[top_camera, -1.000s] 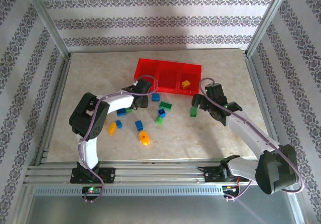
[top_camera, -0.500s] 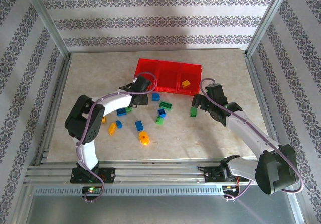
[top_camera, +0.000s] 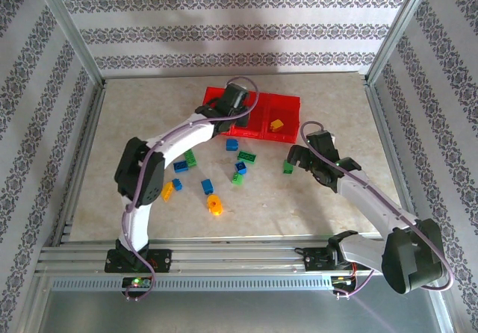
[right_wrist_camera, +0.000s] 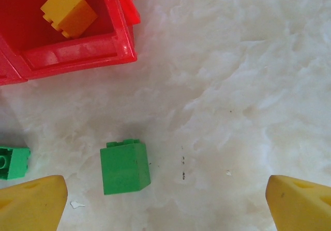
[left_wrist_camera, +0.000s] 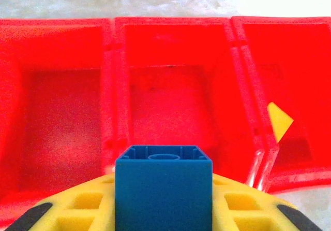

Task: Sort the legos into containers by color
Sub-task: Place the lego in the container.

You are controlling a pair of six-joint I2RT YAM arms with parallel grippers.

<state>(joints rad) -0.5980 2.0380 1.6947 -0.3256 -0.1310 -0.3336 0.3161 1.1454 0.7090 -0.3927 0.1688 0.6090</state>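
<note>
From above, my left tool (top_camera: 226,110) hangs over the left half of the red tray (top_camera: 293,101) at the far side of the bench (top_camera: 134,124). One yellow-orange lego (top_camera: 277,124) lies in the tray's right compartment. My right tool (top_camera: 293,158) is low over the bench, just beside a green lego (top_camera: 287,167) near the tray's right end. Other blue, green and yellow-orange legos lie scattered on the bench, near and left of the tray.

At my left wrist, the left tool (left_wrist_camera: 163,213) pinches a blue lego (left_wrist_camera: 163,187) between its yellow fingers (left_wrist_camera: 77,210), studs out of sight. The middle compartment (left_wrist_camera: 170,101) lies just beyond it.

At my right wrist, the right tool (right_wrist_camera: 166,210) is spread wide, its yellow fingertips (right_wrist_camera: 33,202) at the two lower corners. The green lego (right_wrist_camera: 125,167) stands on the bench between them, touching neither. A second green lego (right_wrist_camera: 13,162) lies at the left edge.
</note>
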